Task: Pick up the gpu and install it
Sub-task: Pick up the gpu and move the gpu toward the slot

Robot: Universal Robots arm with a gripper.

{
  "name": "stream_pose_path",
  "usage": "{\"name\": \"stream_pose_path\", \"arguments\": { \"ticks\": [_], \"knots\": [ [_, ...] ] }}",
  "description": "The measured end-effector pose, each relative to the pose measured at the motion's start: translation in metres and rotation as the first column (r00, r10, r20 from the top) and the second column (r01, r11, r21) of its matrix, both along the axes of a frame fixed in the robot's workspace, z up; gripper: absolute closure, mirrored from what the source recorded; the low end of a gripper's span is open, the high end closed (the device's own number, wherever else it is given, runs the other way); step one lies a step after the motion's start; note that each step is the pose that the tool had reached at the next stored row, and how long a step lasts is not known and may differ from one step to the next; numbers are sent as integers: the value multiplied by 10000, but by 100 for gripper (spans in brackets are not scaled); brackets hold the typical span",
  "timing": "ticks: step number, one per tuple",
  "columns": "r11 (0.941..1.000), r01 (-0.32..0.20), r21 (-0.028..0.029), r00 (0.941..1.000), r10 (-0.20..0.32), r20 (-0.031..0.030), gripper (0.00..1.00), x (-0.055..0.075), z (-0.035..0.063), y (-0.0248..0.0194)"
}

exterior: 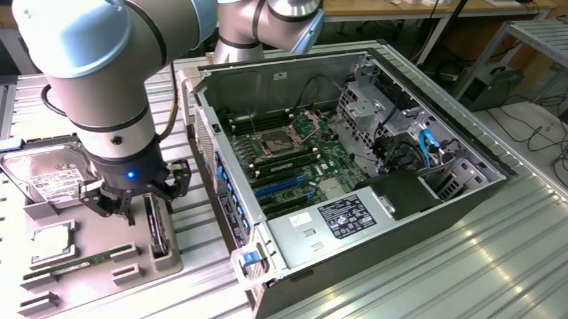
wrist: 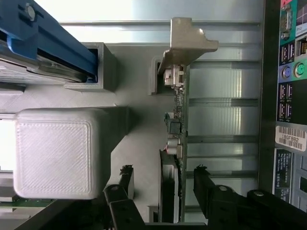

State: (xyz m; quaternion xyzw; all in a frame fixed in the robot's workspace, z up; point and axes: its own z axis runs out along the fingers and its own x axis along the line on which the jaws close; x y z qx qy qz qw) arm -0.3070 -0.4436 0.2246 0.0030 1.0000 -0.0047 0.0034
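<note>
**A:** Ribbed metal surface (exterior: 479, 266) under everything, with an open computer case (exterior: 461, 166) lying on it?

**B:** Yes. The side panel is off, the motherboard (exterior: 297, 156) faces up, and a power supply (exterior: 346, 219) sits in the near corner. A grey parts tray (exterior: 173, 264) is just beside the case, at the exterior view's left.

**A:** What's in the tray?

**B:** A hard drive (exterior: 49, 176) with a white label, a CPU (exterior: 53, 240) and a RAM stick (exterior: 76, 264) lying flat. The gpu (exterior: 158, 229) stands on its long edge in a slot on the side of the tray nearest the case.

**A:** And the arm?

**B:** It comes straight down over that slot. The end effector (exterior: 146, 207) is spread wide, with one finger on either side of the gpu.

**A:** Gripping it?

**B:** No. In the wrist view the black fingers (wrist: 125, 179) flank the board with a gap on both sides, wide on one and narrow on the other. The end effector has hold of nothing. The silver bracket (wrist: 187, 43) is at the end of the gpu away from the fingers.
</note>
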Motion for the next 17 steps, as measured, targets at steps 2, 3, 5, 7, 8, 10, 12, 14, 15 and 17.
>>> {"name": "stream_pose_path", "arguments": {
  "ticks": [2,3,5,7,8,10,12,14,15,17],
  "knots": [
    [10000,5,-32,10000,-5,-1,42,0,-11,-2],
    [10000,5,-46,10000,-5,-2,49,0,-14,-3],
    [10000,6,-47,10000,-6,-1,49,-1,-17,-8],
    [10000,6,-46,10000,-6,1,49,0,-21,-14],
    [10000,5,-49,10000,-5,0,49,0,-23,-19],
    [10000,6,-57,10000,-6,0,57,0,-27,-21],
    [10000,6,-58,10000,-6,-1,57,-1,-29,-22],
    [10000,5,-61,10000,-5,-2,70,0,-32,-22],
    [10000,6,-62,10000,-6,-1,70,1,-34,-22],
    [10000,5,-67,10000,-5,1,70,6,-37,-22]
  ]
}}
